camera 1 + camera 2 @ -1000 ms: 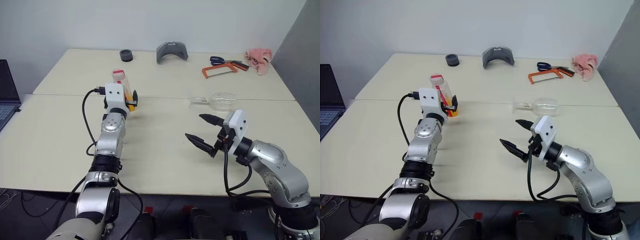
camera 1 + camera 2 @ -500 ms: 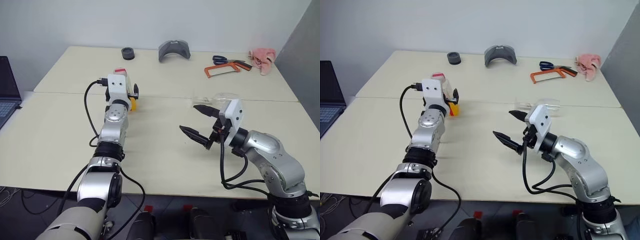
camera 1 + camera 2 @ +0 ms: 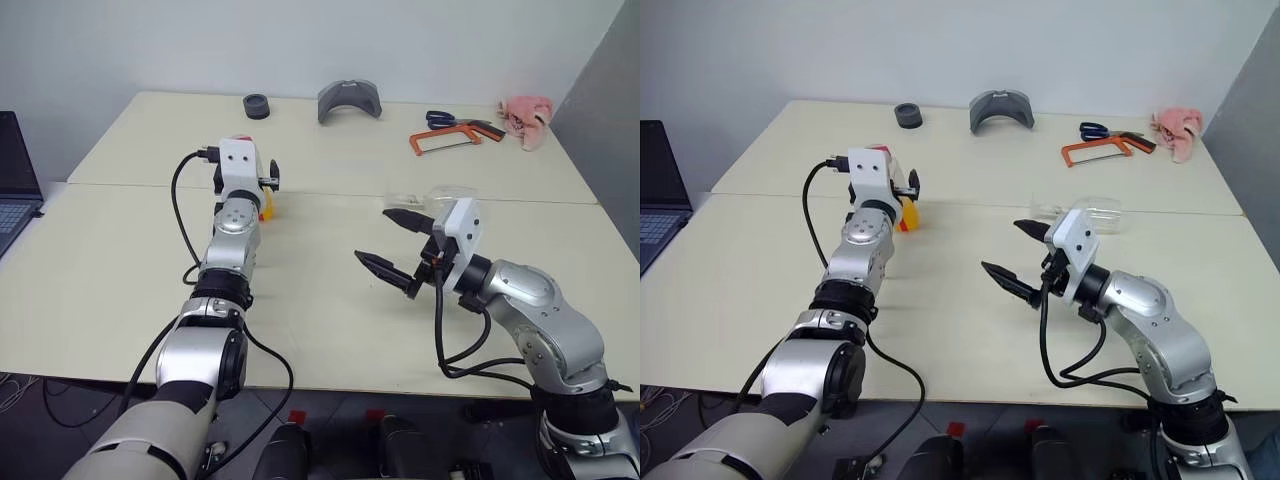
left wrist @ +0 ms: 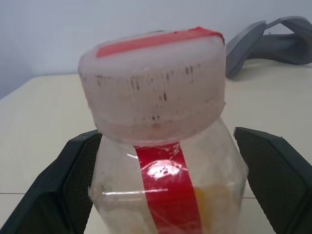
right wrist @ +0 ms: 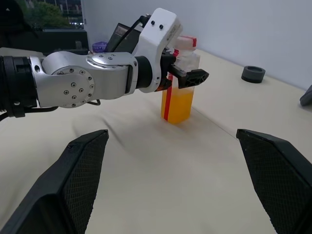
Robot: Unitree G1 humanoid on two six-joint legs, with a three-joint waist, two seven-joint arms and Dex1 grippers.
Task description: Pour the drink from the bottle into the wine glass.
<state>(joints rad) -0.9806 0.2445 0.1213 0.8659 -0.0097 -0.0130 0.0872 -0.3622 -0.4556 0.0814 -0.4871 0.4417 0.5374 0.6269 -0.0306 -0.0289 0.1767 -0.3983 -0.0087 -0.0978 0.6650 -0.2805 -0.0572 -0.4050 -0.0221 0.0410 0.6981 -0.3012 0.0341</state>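
- The table (image 3: 120, 270) is lying matte and cream-coloured, two flat tops meeting along a straight seam.
- The right gripper (image 3: 393, 250) is hanging above the table's near right part with its two black, tapered, mesh-faced fingers spread wide and gripping nothing.
- The left gripper (image 5: 183, 73) is reaching at the bottle's neck, its fingers apart on either side; whether the pads are touching the plastic I cannot tell.
- The bottle (image 5: 178, 85) is standing upright on the table at about 10 o'clock from the right gripper, clear ribbed plastic with a red strip running down it.
- The wine glass (image 3: 440, 199) is lying on its side just at 12 o'clock of the right gripper, clear and rounded, foot pointing left.
- The drink (image 5: 181, 105) is sitting bright orange in the bottle's lower half in the right wrist view; the head views are giving just a sliver of orange beside the wrist.
- The cap (image 4: 153, 83) is looking pale and knurled with a red top in the left wrist view.
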